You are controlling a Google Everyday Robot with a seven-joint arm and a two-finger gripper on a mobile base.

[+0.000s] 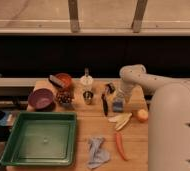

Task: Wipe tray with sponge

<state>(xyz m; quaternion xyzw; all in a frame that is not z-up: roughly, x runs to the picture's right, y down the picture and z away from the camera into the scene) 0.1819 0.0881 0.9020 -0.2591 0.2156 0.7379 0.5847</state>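
tray [38, 115] lies near purple bowl [41, 93], well apart from sponge [118, 106]; claw [119, 99] spread apart just above sponge.

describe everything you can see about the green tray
The tray is a large green rectangle with a raised rim and rounded corners, plastic by its look. It lies flat, open side up, at the front left of the wooden table, with nothing in it but a pale glint mid-floor. The purple bowl sits just behind its back rim; the grey-blue cloth lies apart to its right. The pincer is off to the right, over the sponge, nowhere near the tray.
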